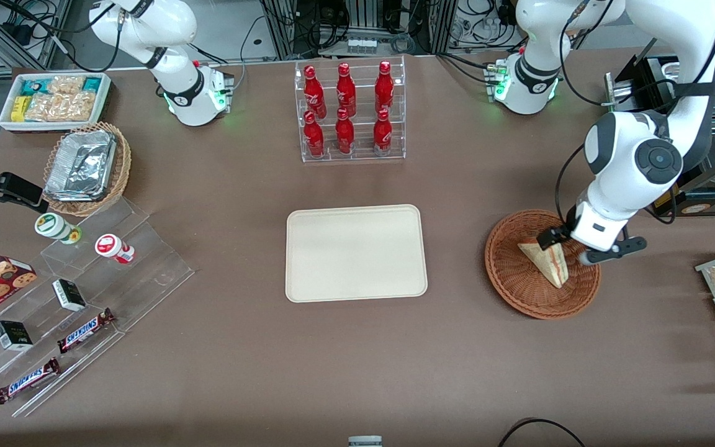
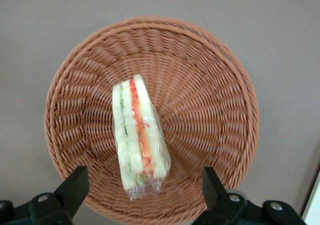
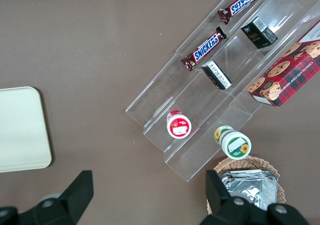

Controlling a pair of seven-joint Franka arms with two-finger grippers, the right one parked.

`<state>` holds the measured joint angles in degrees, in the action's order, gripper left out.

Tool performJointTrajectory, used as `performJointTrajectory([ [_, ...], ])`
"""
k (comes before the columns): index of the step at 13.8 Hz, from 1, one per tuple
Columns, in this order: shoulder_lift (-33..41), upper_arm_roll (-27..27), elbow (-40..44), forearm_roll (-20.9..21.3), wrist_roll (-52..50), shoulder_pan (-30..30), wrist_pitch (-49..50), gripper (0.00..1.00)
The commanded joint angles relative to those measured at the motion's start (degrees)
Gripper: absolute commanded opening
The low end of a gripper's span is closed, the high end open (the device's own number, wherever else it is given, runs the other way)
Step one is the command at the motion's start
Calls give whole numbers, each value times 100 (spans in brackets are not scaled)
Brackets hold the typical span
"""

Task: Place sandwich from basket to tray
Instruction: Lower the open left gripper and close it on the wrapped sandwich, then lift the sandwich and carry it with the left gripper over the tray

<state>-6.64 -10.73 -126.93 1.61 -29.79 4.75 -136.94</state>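
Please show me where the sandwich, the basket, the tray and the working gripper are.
sandwich (image 2: 137, 135): left wrist view, cut edge.
basket (image 1: 506, 273): front view, woven wall.
tray (image 1: 355, 253): front view, bare middle.
gripper (image 2: 145, 187): left wrist view, open above the basket.

Wrapped sandwich (image 2: 138, 137) on edge in basket (image 2: 210, 80); tray (image 1: 355, 252) bare; pincer (image 2: 145, 197) above, spread.

Front view high over the table (image 1: 208, 372); left wrist camera close above the basket (image 1: 506, 273), shared
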Motion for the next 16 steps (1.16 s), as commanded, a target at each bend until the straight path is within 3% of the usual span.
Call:
performJointTrajectory([
  [1,137,-61,-262,-64,-1149,70,-298,100],
  [4,32,-70,-333,-64,-1617,87,-289,100],
  [12,-706,-61,-289,-64,-1644,87,-798,100],
  [13,-742,-61,-289,-64,-1644,79,-860,89],
  [14,-742,-61,-306,-55,-1670,79,-861,23],
  [15,-724,-61,-306,-47,-1671,79,-843,0],
  [16,-724,-61,-306,-38,-1662,79,-826,0],
])
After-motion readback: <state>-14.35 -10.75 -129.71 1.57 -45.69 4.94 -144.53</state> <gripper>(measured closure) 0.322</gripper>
